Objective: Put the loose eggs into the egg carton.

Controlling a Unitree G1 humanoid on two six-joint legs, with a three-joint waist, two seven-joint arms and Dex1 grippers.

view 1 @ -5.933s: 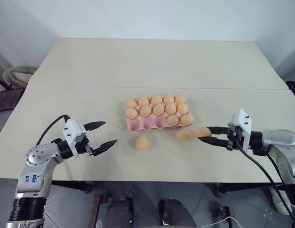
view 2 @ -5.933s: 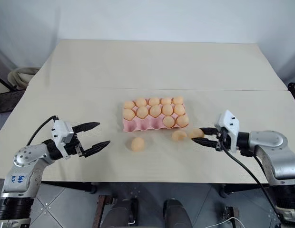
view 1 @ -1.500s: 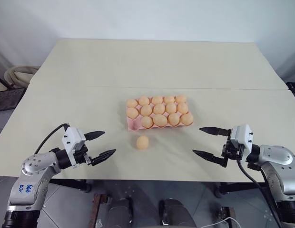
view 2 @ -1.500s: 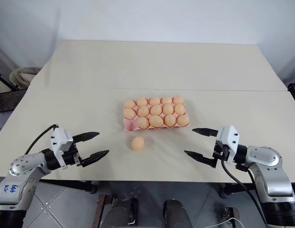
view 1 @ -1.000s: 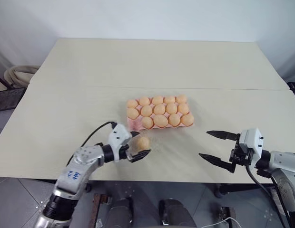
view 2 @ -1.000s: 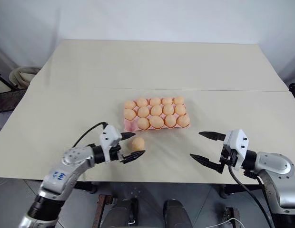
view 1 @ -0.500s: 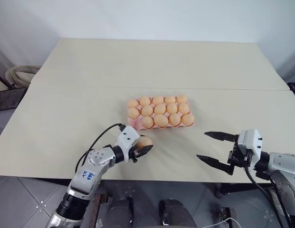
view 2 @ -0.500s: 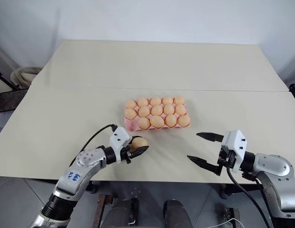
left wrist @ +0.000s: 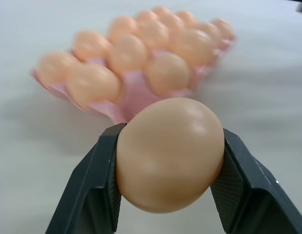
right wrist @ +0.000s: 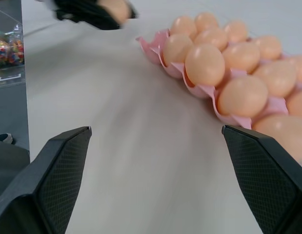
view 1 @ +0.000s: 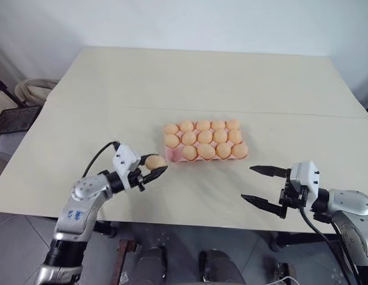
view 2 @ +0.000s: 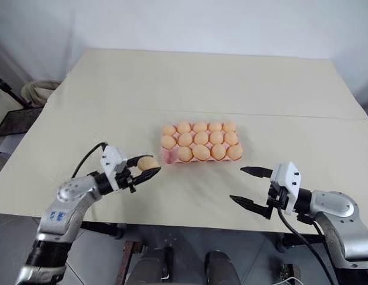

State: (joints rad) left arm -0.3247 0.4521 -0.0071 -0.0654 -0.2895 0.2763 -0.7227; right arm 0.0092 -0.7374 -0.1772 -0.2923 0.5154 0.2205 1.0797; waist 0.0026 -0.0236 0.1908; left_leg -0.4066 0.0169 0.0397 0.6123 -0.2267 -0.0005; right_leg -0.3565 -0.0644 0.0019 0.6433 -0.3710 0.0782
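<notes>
Left gripper (view 1: 153, 170) was clamped tight on 1 egg (view 1: 152, 162), arm bent in and the 2 black fingers (left wrist: 95, 185) pointing roughly level toward the middle. Right gripper (view 1: 262, 185) hung out on the right with its 2 fingers spread wide, holding nothing.

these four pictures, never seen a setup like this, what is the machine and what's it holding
It is a two-armed humanoid robot. Two pictures come from cameras in its head, looking down over a beige table; the other two come from a camera on each wrist, looking along black fingers. On the table lies a pink egg carton whose cups hold pale orange eggs, except the near-left corner cup. The left gripper is shut on one loose egg, just left of the carton and off the table. The right gripper is open and holds nothing, to the carton's right.
</notes>
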